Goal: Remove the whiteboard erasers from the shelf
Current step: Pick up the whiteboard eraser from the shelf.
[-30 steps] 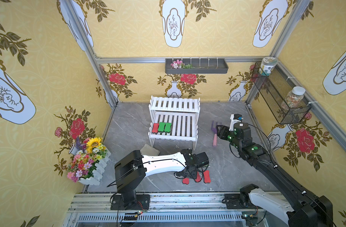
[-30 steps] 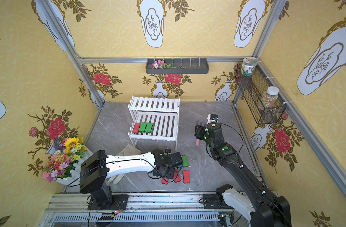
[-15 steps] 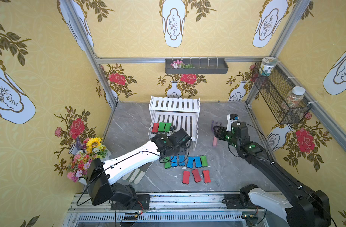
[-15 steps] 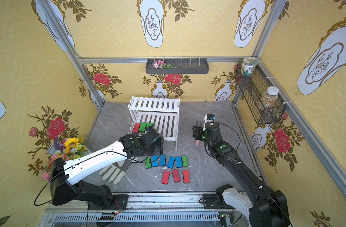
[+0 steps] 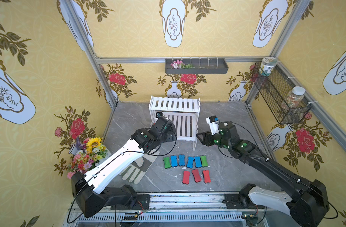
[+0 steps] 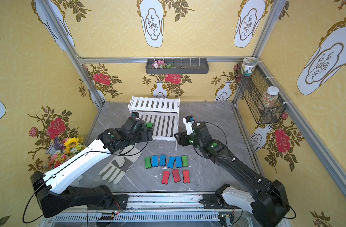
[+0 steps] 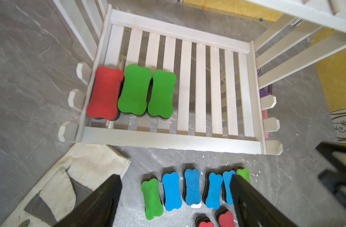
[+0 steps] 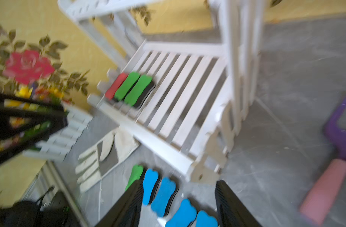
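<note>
The white shelf [image 5: 175,103] holds three whiteboard erasers side by side at the left end of its lower tier: one red [image 7: 105,92] and two green [image 7: 134,89]. My left gripper [image 7: 176,196] hovers open and empty just in front of that end, its arm hiding those erasers in one top view. Several more erasers lie on the floor in front: a green-and-blue row [image 5: 185,161] and three red ones [image 5: 196,175]. My right gripper [image 5: 202,138] hangs open and empty by the shelf's front right leg.
A work glove [image 5: 136,169] lies on the floor under my left arm. A flower bouquet [image 5: 87,155] stands at the left wall. A purple garden fork [image 8: 341,127] lies right of the shelf. A wall tray [image 5: 195,66] and a mesh basket [image 5: 280,98] hang above.
My left arm swung from the red erasers near the front edge back to the shelf's lower tier, and its jaws opened wider. My right gripper shifted a little towards the shelf's front right leg.
</note>
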